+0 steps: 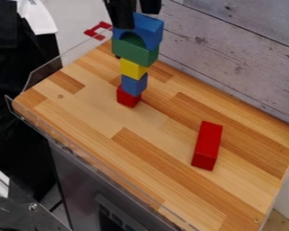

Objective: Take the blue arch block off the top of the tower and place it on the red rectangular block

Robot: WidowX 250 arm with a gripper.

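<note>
Gripper (pixel 137 20) | fingers apart at blue arch (pixel 151 30), can't tell if gripping | arch tops green blk (pixel 132 52), yellow cube (pixel 132 69), blue cube (pixel 133 85), red cube (pixel 128 97), twd far end of worktop (pixel 83 106) | red bar (pixel 206 146) nr R edge | risk: off-ctr finger nudge cd topple all

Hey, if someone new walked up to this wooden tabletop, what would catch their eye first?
Probably the tower of coloured blocks toward the back, rising from a red block through blue, yellow and green to a blue arch-shaped block, with the black gripper right at its top. Next, the long red rectangular block lying apart, nearer the picture's lower right.
</note>
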